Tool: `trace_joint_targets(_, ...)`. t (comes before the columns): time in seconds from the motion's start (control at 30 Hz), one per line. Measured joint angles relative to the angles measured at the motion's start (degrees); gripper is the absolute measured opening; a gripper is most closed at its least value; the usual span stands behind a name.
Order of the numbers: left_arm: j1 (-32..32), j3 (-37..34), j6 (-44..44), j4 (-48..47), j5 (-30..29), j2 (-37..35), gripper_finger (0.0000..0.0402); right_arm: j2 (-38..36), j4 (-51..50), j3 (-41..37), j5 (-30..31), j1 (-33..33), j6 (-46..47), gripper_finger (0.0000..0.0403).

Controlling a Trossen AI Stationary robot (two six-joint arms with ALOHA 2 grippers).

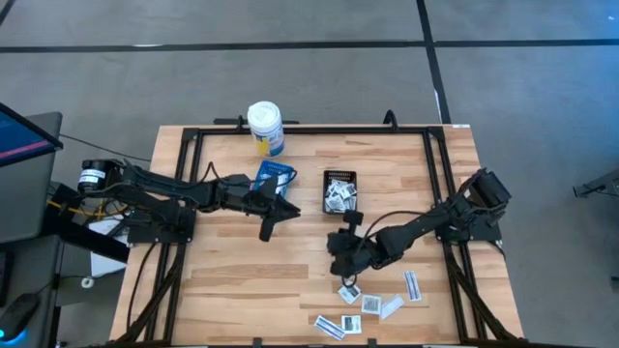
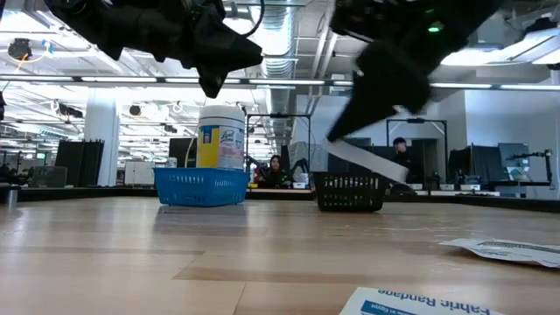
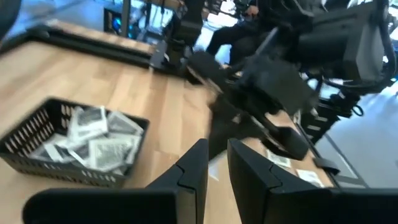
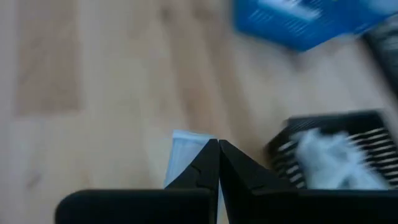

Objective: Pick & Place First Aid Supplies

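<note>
My right gripper (image 1: 340,253) hangs over the table's middle, shut on a narrow white strip packet (image 2: 363,159) that is held above the wood. Behind it stands the black tray (image 1: 339,191), which holds several white packets (image 3: 93,140). More first aid packets (image 1: 372,304) lie flat on the table toward the near right. My left gripper (image 1: 271,224) hovers near the blue tray (image 1: 274,177). Its fingers (image 3: 193,171) stand a narrow gap apart with nothing between them. My right gripper pinches the strip packet between its two fingertips (image 4: 208,162); the packet's white edge (image 4: 185,149) shows beside one finger. The fingers slant down from the table's right side. The strip is lifted clear of the table and hangs tilted (image 2: 385,171) below the fingers.
A white bottle with a yellow label (image 1: 265,128) stands at the far edge behind the blue tray. A black metal frame (image 1: 309,129) runs around the tabletop. Bare wood (image 1: 242,290) lies at the near left. People sit in the room beyond the table (image 2: 276,171).
</note>
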Motion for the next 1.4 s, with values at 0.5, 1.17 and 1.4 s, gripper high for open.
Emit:
trace_joint_targets(0.5, -0.5, -4.6, -9.4, -2.0, -4.7, 0.0, 0.0062, -0.1, 14.6, 0.0, 7.6, -7.2, -4.0, 0.0001)
trace_joint_targets(1.17, -6.2, -5.0, -11.3, 4.7, -20.4, 8.7, 0.0062, 2.8, 29.5, 0.1, -2.8, -12.9, -13.1, 0.0000)
trace_joint_targets(1.4, -6.0, -5.0, -10.7, 4.7, -21.4, 8.7, 0.0062, 2.8, 30.0, 0.1, -2.8, -12.8, -14.7, 0.0000)
